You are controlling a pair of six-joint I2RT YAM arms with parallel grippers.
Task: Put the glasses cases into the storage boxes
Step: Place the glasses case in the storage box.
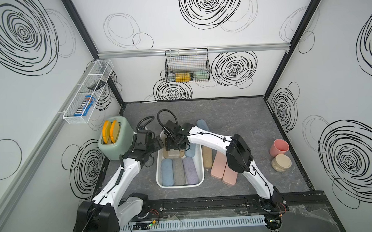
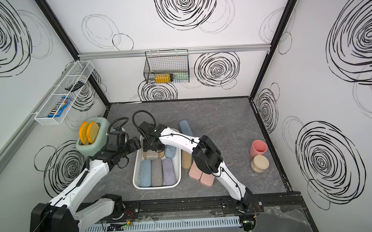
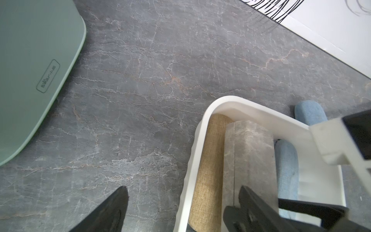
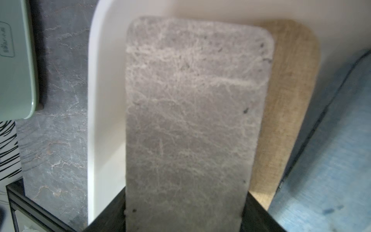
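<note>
The white storage box [image 1: 180, 186] [image 2: 157, 186] stands mid-table. Blue [image 1: 167, 172], grey [image 1: 179, 171] and lilac [image 1: 190, 170] glasses cases fill its near row. At its far end lie a tan case [image 3: 208, 170] and a blue case [image 3: 287, 170]. My right gripper [image 1: 175, 147] [image 4: 185, 200] is shut on a flat grey-beige case [image 4: 190, 120] [image 3: 251, 152], held over that far end above the tan case. My left gripper [image 1: 161, 143] [image 3: 183, 188] is open, its fingers either side of the box's far left rim.
Right of the box lie a tan case [image 1: 207, 157], two pink cases [image 1: 218, 165] [image 1: 229, 177] and a blue case [image 1: 202, 126]. A green toaster [image 1: 116, 141] stands close on the left. A pink cup [image 1: 279, 148] and a round lidded jar [image 1: 281, 163] stand far right.
</note>
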